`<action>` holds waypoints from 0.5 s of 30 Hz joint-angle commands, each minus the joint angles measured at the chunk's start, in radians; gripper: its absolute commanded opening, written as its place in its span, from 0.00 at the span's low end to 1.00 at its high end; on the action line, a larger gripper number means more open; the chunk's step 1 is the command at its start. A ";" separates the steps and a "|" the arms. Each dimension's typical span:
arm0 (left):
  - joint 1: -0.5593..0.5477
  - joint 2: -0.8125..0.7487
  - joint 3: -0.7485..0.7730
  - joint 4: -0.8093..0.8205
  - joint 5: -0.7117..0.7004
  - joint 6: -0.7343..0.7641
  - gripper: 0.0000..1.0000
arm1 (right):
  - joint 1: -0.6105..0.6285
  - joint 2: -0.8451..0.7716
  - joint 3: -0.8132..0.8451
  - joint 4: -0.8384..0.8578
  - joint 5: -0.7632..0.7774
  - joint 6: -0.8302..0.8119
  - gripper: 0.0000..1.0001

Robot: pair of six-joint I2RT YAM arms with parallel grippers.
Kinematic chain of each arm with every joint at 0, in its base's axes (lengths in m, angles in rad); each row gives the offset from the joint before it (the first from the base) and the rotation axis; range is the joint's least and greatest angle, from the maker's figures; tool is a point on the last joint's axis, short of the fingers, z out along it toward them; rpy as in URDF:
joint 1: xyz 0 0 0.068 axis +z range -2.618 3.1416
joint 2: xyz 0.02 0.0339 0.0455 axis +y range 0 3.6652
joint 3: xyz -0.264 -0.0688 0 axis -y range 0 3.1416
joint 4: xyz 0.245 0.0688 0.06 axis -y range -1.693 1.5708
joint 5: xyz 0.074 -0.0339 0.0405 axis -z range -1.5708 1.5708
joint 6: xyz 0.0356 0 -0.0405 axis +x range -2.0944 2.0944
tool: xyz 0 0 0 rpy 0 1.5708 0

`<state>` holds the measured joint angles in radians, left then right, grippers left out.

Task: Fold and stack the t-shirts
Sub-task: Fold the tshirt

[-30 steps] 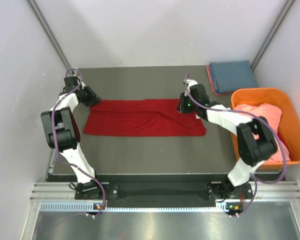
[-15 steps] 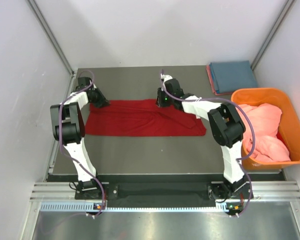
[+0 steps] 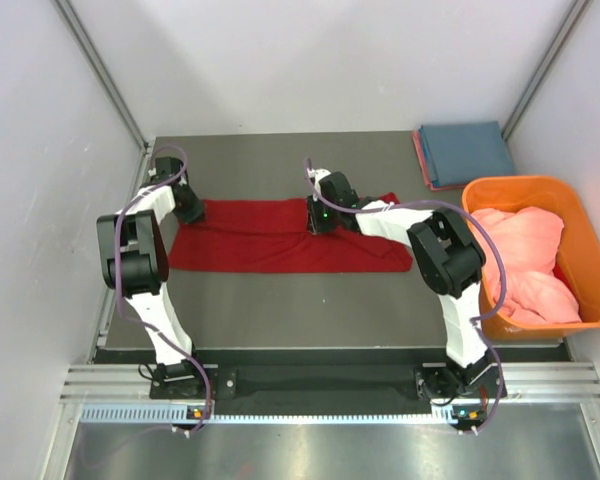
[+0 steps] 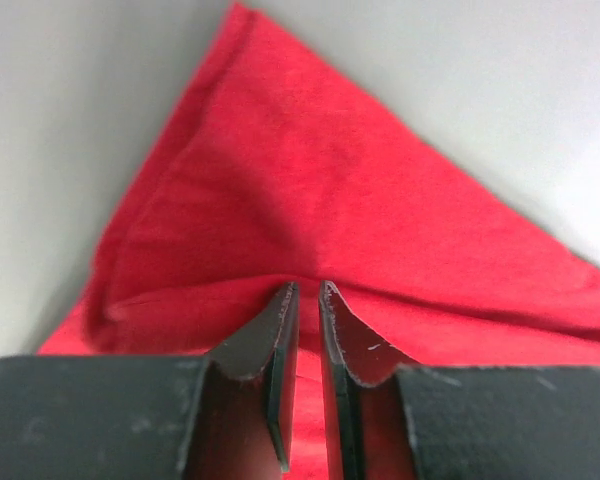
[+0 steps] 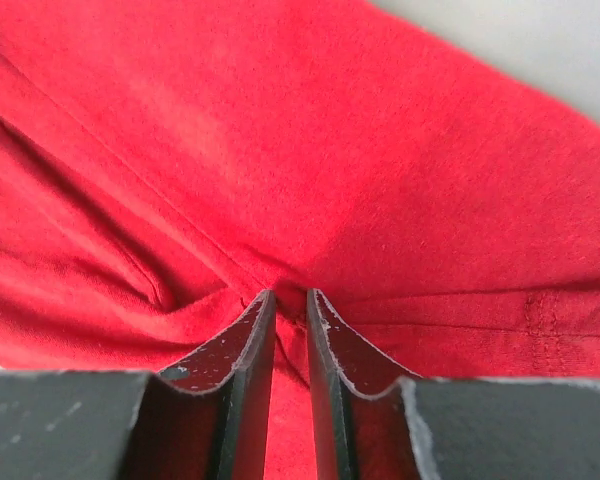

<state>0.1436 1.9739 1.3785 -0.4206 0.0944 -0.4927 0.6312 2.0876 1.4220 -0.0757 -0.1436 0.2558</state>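
Red t-shirt (image 3: 280,240) lies banded across the worktop (image 3: 280,310), left of the orange tub (image 3: 520,184). Wrist views alone show the jaws: left tool (image 4: 302,300) and right tool (image 5: 287,305) each slightly open at a red fold. Overhead alone shows the blue t-shirt (image 3: 467,150) folded behind the tub.

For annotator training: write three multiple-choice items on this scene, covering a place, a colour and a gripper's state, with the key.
1. The blue t-shirt lies at the table's: A near left corner; B far right corner; C centre.
2. The cloth in the orange tub is: A salmon-pink; B green; C white.
3. The right gripper is: A wide open; B slightly open at the red t-shirt; C gripping the tub.
Key: B, folded by the far right edge; A, pink fills the tub; B, it is slightly open at a red fold.
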 commanded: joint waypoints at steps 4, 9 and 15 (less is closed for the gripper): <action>-0.001 -0.073 -0.001 -0.058 -0.140 0.032 0.19 | 0.021 -0.046 -0.006 -0.027 -0.014 -0.035 0.20; 0.004 -0.076 0.005 -0.087 -0.199 0.039 0.19 | 0.021 -0.066 -0.003 -0.032 -0.019 -0.029 0.20; 0.017 -0.060 0.008 -0.135 -0.289 0.034 0.19 | 0.022 -0.089 0.009 -0.035 -0.022 -0.018 0.20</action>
<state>0.1486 1.9503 1.3781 -0.5156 -0.1173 -0.4686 0.6350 2.0705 1.4185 -0.1070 -0.1524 0.2363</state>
